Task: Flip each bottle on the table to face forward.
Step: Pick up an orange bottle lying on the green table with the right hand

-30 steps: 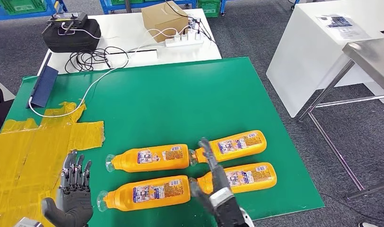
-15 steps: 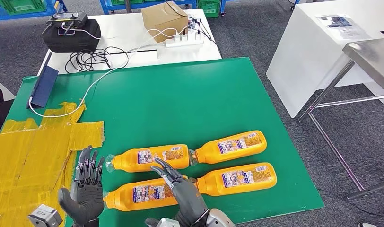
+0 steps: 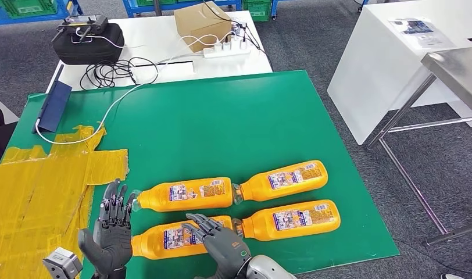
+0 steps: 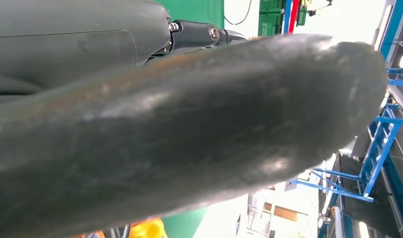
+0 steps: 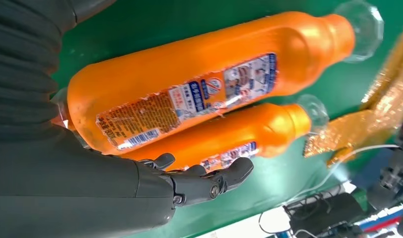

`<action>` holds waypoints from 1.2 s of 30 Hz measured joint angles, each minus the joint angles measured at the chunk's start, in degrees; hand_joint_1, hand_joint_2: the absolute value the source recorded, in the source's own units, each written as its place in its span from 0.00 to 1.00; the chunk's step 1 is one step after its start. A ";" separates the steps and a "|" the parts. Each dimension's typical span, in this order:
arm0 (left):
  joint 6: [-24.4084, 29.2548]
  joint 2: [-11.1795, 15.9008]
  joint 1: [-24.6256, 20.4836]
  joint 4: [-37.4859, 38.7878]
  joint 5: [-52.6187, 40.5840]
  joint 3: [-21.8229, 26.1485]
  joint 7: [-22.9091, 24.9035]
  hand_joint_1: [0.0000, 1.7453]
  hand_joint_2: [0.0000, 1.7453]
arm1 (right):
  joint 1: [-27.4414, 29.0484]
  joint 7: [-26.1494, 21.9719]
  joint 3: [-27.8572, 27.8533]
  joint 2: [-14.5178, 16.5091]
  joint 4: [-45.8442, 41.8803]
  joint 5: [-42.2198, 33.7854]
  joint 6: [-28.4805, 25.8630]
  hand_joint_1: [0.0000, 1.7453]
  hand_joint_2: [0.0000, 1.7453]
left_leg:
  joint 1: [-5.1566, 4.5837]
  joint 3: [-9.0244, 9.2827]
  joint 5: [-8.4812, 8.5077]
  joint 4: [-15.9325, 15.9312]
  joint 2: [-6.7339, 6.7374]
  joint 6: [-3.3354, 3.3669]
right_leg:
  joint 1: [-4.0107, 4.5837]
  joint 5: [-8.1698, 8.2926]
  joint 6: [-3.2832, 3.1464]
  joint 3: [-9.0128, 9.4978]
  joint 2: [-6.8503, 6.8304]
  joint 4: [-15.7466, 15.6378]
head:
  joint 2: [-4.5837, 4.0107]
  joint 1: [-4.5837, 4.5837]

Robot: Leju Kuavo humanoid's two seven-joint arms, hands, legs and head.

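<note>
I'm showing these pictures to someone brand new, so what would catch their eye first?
Four orange bottles lie on their sides in two rows near the front of the green table. The right robot hand hovers over the front-left bottle, and the left robot hand is raised, fingers spread, by the bottles' clear caps. Crinkled yellow tape covers the table's left side.

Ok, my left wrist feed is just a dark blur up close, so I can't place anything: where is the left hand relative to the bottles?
Observer: The left hand is upright and open, fingers spread, beside the cap ends of the two left bottles.
Operator: And the right hand?
Observer: The right hand reaches over the near-left bottle at its base end, fingers apart. I cannot tell whether it touches.
Operator: How many bottles in all?
Observer: Four orange ones, lying in two rows on the green mat, caps toward the robot's left.
</note>
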 joint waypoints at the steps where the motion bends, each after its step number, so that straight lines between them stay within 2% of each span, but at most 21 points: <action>1: 0.00 0.06 -0.02 0.08 0.00 -0.04 0.01 0.00 0.00 | -0.17 0.03 0.05 -0.06 0.33 0.04 0.00 0.00 1.00 | 0.00 0.00 0.00 0.00 0.00 0.00 | 0.00 0.00 0.00 0.00 0.00 0.00 | 0.00 -0.01; 10: 0.00 0.40 -0.20 0.51 0.00 -0.26 -0.01 0.00 0.00 | -1.77 0.87 1.09 -0.60 2.53 0.08 1.87 0.00 1.00 | 0.00 0.00 0.00 0.00 0.00 0.00 | 0.00 0.00 0.00 0.00 0.00 0.00 | 0.00 0.00; 17: -0.04 0.48 -0.12 0.61 -0.34 -0.14 -0.05 0.00 0.00 | -3.27 4.87 1.75 -0.74 4.30 4.68 1.62 0.00 1.00 | 0.00 0.01 0.00 0.00 -0.01 0.00 | 0.00 0.00 0.00 0.03 0.00 0.01 | 0.00 0.00; 21: -0.34 0.49 -0.18 0.66 -0.87 -0.07 -0.05 0.00 0.00 | -4.85 5.65 2.19 -0.74 6.26 3.65 5.50 0.00 1.00 | 0.00 0.03 0.00 0.00 0.02 0.00 | 0.00 0.00 0.00 0.03 0.01 0.01 | 0.00 -0.01; 24: 0.03 0.62 -1.03 1.18 -0.87 -0.19 0.09 0.00 0.00 | -8.62 5.16 4.03 -0.68 10.63 1.06 9.48 0.03 1.00 | 0.01 0.23 -0.01 0.00 0.08 0.00 | 0.00 0.01 -0.01 0.14 0.11 -0.01 | 0.00 -0.02; 25: 0.29 0.68 -1.44 1.40 -0.82 -0.27 0.25 0.00 0.00 | -10.02 4.99 4.85 -0.57 12.32 0.42 10.51 0.22 1.00 | 0.01 0.31 -0.01 0.00 0.09 0.00 | 0.00 0.01 -0.01 0.21 0.13 -0.01 | 0.00 -0.02; 28: 0.97 0.80 -2.12 1.87 -0.51 -0.43 0.72 0.00 0.00 | -13.33 4.91 6.86 -0.26 16.32 -0.42 12.06 0.91 1.00 | 0.04 0.57 -0.02 -0.01 0.13 0.00 | 0.01 0.01 -0.02 0.33 0.18 -0.02 | 0.00 -0.02; 30: 1.19 0.92 -2.22 2.09 -0.16 -0.59 0.83 0.00 0.00 | -14.93 4.92 7.92 -0.14 17.97 -0.84 12.63 0.99 1.00 | 0.06 0.79 -0.07 -0.02 0.22 -0.02 | 0.02 0.00 -0.03 0.28 0.27 -0.03 | 0.00 -0.02; 33: 1.56 1.16 -2.50 2.31 0.65 -0.89 1.00 0.00 0.00 | -16.80 4.98 9.18 0.08 19.80 -1.75 13.87 0.96 1.00 | 0.09 1.12 -0.23 -0.05 0.33 -0.14 | 0.02 -0.08 -0.09 0.27 0.40 -0.05 | 0.00 0.00; 36: 4.73 1.13 -2.87 2.40 3.05 -0.79 1.19 0.00 0.00 | -18.08 5.27 10.06 0.14 21.26 -2.89 14.26 0.99 1.00 | 0.10 1.24 -0.26 -0.06 0.42 -0.14 | 0.02 -0.10 -0.15 0.36 0.44 -0.06 | 0.00 -0.02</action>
